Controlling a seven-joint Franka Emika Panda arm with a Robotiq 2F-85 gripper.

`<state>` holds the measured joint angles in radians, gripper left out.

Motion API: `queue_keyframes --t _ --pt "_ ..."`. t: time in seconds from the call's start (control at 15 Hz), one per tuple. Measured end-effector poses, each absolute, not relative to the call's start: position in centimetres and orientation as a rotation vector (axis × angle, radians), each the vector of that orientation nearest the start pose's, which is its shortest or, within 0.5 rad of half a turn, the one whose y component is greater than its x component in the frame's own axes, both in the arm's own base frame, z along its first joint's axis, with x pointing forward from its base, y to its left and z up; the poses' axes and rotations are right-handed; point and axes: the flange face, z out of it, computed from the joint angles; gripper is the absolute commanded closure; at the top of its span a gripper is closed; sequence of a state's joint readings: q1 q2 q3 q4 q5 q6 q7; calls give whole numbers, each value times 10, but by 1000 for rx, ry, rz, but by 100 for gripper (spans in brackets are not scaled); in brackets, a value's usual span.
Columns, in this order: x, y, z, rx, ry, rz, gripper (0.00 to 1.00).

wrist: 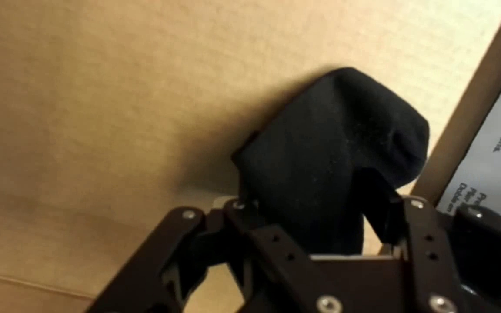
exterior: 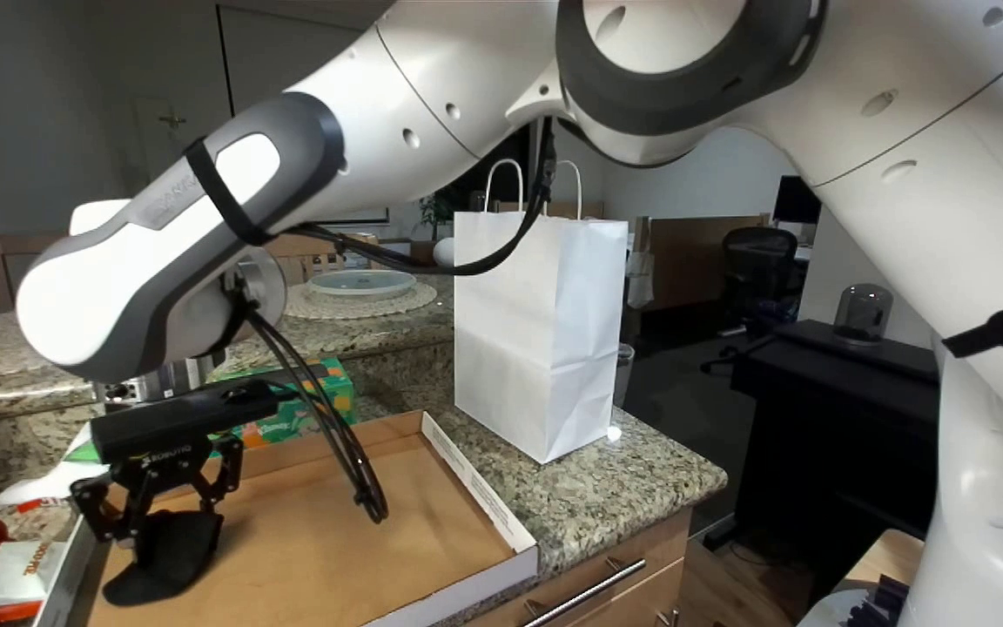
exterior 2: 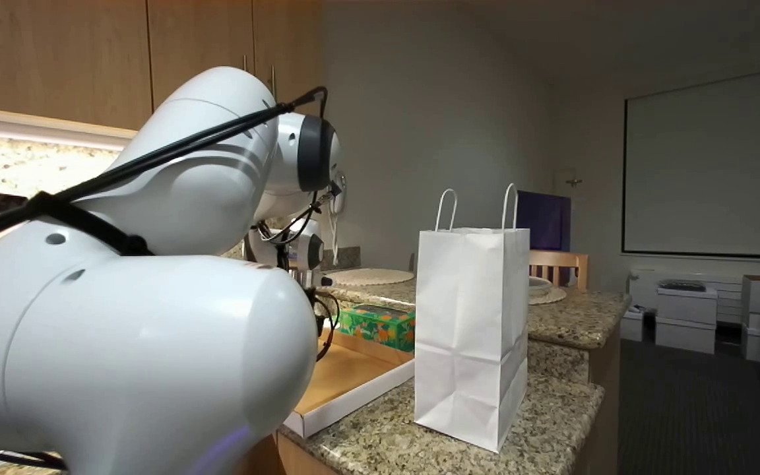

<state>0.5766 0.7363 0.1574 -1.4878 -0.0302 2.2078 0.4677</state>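
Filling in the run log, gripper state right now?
Gripper: partly open, closing on a black cloth in the shallow cardboard tray.

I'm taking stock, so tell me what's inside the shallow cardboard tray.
In the cardboard tray, brown base shows, along with a black cloth between the tool's open fingers. Whether the cloth touches the base is unclear; the patch beneath cloth and tool is covered, so unseen.
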Motion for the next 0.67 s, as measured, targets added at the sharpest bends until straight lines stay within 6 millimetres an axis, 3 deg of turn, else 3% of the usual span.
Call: queue_keyframes --t 0.27,0.4,0.67 --pt "547 460 240 -3071 -357 80 89" --pt "548 458 239 -3080 -349 93 92" --pt "549 453 246 -3097 -319 108 89"
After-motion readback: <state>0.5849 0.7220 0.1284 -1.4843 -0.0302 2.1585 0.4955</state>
